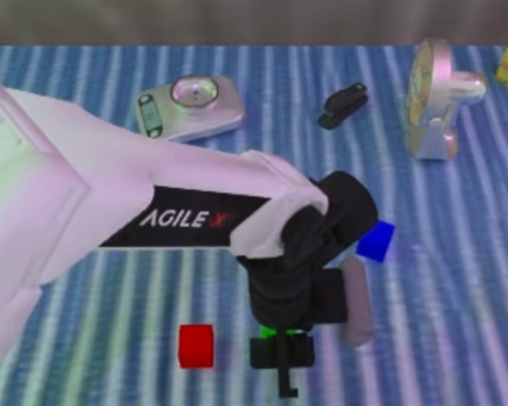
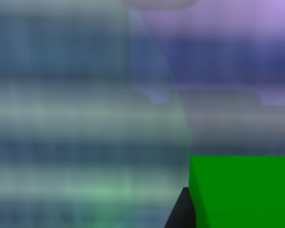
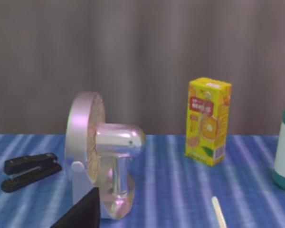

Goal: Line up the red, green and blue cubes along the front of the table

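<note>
Worktop (image 1: 457, 279), blue/pale striped, holds everything. L arm reaches across it from the top view's left, wrist over the front-centre. L pincer (image 1: 281, 353) points down at the front edge w/ the green cube (image 1: 268, 332) between its fingers; only a sliver of green shows in top view, but L wrist view has the cube (image 2: 242, 192) filling the corner right against a dark finger (image 2: 181, 211). Looks clamped on it. Can't tell if the cube is touching the worktop or just above it.

R arm parked, not in top view; its pincer state: can't tell from R wrist view.

Red cube (image 1: 196, 346) sits at the front, left of the pincer, near but apart. Blue cube (image 1: 377, 240) is further back and to the right, not in line yet.

Judgement: step = placing green beside red. To do it well: match red's front-back position, keep a gap, set it flat before letting go, lift straight up so it doesn't drag. Blue comes next, on green's right.
</note>
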